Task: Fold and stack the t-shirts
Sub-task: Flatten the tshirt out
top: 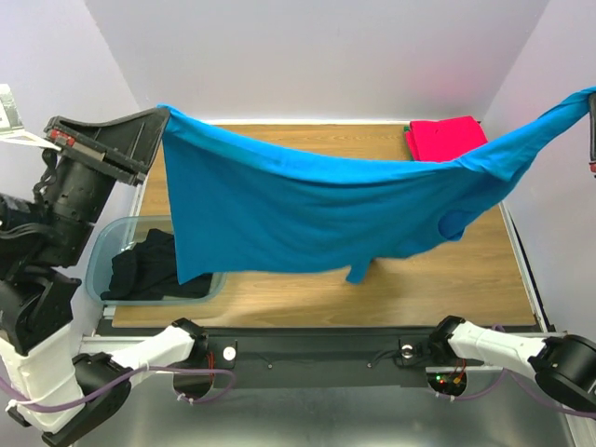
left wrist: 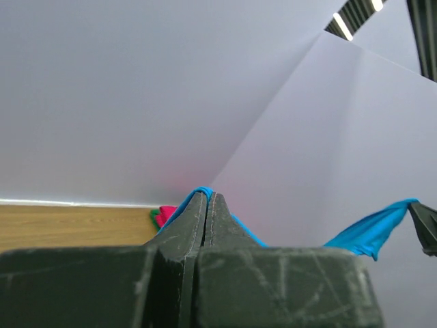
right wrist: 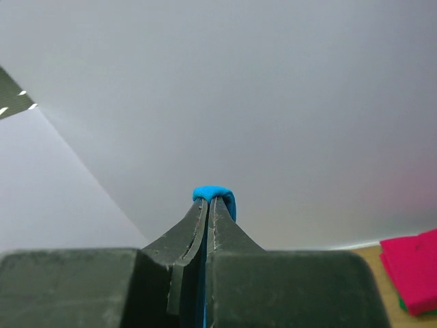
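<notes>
Left gripper [top: 164, 114]: clenched on one edge of the bright blue t-shirt [top: 298, 209], held high.
Right gripper [right wrist: 208, 200]: pinched tight on the opposite edge, with cloth bulging over its tips.
Blue t-shirt: strung between both grippers and sagging below them over the table [top: 447, 279], probably to spread it flat for folding.
Red-pink t-shirt [top: 447, 138]: folded, below the right gripper, with a green edge [right wrist: 403, 307] beneath it. This is likely the stack.
Black t-shirt [top: 149, 265]: heaped in the bin [top: 104, 251] below the left gripper, not yet folded.
</notes>
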Robot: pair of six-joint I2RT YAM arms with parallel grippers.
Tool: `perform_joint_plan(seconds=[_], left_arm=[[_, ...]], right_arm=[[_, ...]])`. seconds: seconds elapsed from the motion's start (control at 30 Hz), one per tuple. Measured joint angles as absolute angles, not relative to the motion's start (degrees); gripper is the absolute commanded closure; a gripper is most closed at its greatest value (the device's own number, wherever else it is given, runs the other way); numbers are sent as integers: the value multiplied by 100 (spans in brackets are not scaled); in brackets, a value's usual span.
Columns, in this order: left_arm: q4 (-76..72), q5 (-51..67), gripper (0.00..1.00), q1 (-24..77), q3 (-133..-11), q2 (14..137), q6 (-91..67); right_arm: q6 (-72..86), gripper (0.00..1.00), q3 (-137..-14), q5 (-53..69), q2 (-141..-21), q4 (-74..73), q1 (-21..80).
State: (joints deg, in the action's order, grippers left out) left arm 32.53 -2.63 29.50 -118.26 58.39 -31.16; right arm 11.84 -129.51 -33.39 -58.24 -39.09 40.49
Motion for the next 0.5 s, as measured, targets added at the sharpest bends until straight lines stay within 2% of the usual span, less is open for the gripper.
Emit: perform_joint_plan(seconds=[0.27, 0.5], left_arm=[[3142, 720, 100, 2952, -11826, 5553, -3273], [2956, 908, 100, 2952, -11815, 5371, -3354]], right_arm=[[1446, 100, -13242, -2298, -5655, -3889, 4049], [1518, 99, -13312, -2018, -5507, -3811, 4049]])
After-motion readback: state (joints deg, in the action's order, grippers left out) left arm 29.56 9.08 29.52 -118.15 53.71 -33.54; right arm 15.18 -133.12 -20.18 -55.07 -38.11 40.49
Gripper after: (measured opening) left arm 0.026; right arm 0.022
